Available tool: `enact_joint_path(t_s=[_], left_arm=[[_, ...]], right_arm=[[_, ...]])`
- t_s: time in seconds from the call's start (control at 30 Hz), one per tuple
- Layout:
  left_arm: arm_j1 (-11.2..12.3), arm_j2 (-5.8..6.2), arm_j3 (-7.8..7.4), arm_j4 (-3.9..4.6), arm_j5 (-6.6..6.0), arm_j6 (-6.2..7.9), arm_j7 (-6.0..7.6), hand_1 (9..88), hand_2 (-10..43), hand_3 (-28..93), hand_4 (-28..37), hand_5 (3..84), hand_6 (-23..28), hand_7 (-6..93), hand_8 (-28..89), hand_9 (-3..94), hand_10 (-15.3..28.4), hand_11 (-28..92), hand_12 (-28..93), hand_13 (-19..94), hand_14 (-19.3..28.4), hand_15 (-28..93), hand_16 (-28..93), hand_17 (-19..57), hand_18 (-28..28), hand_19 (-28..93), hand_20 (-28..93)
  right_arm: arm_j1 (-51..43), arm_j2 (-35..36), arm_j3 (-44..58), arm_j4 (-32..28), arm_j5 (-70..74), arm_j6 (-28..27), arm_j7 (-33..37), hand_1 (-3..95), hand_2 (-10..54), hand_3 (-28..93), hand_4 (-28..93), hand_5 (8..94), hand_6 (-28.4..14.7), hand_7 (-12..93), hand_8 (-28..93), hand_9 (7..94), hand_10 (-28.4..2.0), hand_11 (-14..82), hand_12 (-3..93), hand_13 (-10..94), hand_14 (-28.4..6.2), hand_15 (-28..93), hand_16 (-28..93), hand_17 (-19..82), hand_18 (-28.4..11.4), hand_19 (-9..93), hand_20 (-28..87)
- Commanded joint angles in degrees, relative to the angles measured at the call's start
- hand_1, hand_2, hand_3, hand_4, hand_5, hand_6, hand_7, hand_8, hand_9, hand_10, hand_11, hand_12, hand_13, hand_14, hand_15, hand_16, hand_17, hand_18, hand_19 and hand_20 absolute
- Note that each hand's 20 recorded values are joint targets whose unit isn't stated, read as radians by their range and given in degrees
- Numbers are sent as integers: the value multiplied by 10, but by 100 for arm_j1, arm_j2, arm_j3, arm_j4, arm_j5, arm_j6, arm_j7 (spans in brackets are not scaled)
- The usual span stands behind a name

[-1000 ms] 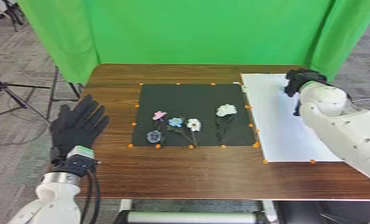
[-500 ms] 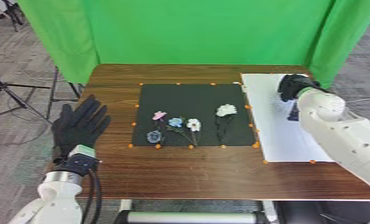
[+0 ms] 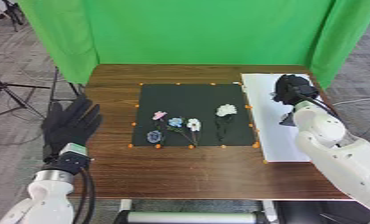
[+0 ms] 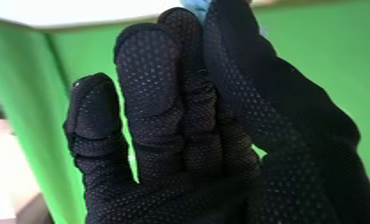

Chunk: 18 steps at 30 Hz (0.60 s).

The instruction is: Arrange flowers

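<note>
a dark-blue, round-headed flower lay toward seven o'clock on the black square mat, with a white-petalled flower at six, a light-blue flower at eight, a pink flower at nine and a fuller white bloom near three, probably spaced for easy picking. at nine o'clock the black-gloved left hand hung idle, fingers loosely spread. farther off, over the white rectangular board, the right hand pointed toward twelve, thumb pressed to fingers, apparently pinching a pale-blue flower piece to keep it steady.
</note>
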Motion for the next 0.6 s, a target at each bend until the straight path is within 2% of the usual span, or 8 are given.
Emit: enact_joint_path(t_s=[0.03, 0.13, 0.23, 0.37, 0.47, 0.5, 0.53, 0.6], left_arm=[[129, -64, -171, -42, 27, -41, -15, 278, 115, 693, -283, 380, 73, 146, -97, 280, 129, 275, 99, 167, 137, 394, -85, -68, 131, 336, 101], [71, -57, -154, -13, 78, -77, -93, 271, 117, 695, -283, 380, 72, 145, -97, 279, 129, 274, 99, 167, 137, 395, -84, -68, 131, 336, 100], [84, 30, -111, -17, 3, -41, -20, 269, 117, 697, -283, 380, 72, 144, -96, 279, 129, 273, 99, 167, 137, 394, -84, -67, 131, 336, 100], [44, 52, -79, 7, -11, -47, -32, 271, 117, 695, -283, 381, 70, 144, -96, 279, 129, 272, 100, 168, 137, 393, -84, -67, 131, 335, 99], [40, 37, -111, 17, 17, -35, -121, 271, 117, 696, -283, 381, 70, 145, -96, 279, 129, 271, 100, 168, 137, 393, -84, -66, 130, 334, 98], [48, 22, -127, 16, -1, 0, -155, 271, 117, 696, -283, 381, 70, 146, -96, 279, 129, 272, 100, 168, 137, 394, -84, -66, 130, 333, 98], [20, 37, -86, 11, -131, 111, -79, 271, 117, 695, -283, 381, 70, 146, -96, 279, 129, 272, 101, 168, 138, 394, -84, -65, 130, 332, 97], [69, 33, -100, -2, -168, 105, -13, 272, 118, 694, -283, 383, 71, 146, -97, 280, 130, 273, 101, 167, 138, 396, -83, -63, 129, 330, 97]], right_arm=[[-743, -106, 99, -1165, -488, -137, -198, 612, -95, 674, -283, 720, 15, 424, -14, 849, -71, 188, 495, 751, -38, 451, 419, 423, -183, 823, 331], [-944, -170, 102, -1364, -632, -212, -109, 611, -95, 676, -283, 720, 14, 421, -10, 849, -71, 188, 496, 749, -39, 453, 420, 421, -184, 823, 332], [-1104, -230, 83, -1489, -701, -343, -100, 609, -95, 679, -283, 719, 13, 420, -6, 848, -73, 187, 495, 748, -39, 454, 419, 420, -186, 824, 333], [-1299, -308, 115, -1498, -932, -419, -231, 605, -95, 687, -283, 720, 11, 415, -7, 846, -73, 187, 494, 746, -40, 457, 419, 420, -188, 827, 335], [-1310, -362, 58, -1495, -940, -555, -152, 602, -95, 691, -283, 720, 10, 411, -6, 844, -73, 187, 494, 744, -41, 459, 420, 419, -189, 827, 336], [-1338, -366, 79, -1521, -900, -593, -155, 601, -95, 690, -283, 718, 8, 404, -10, 841, -74, 185, 491, 743, -42, 460, 420, 418, -189, 827, 336], [-1321, -361, 49, -1532, -892, -584, -124, 596, -95, 684, -283, 713, 6, 390, -17, 836, -76, 181, 485, 739, -45, 461, 418, 414, -191, 827, 336], [-1291, -380, 27, -1547, -914, -599, -69, 590, -95, 661, -283, 701, 5, 368, -31, 829, -79, 170, 468, 730, -52, 470, 405, 410, -192, 825, 334]])
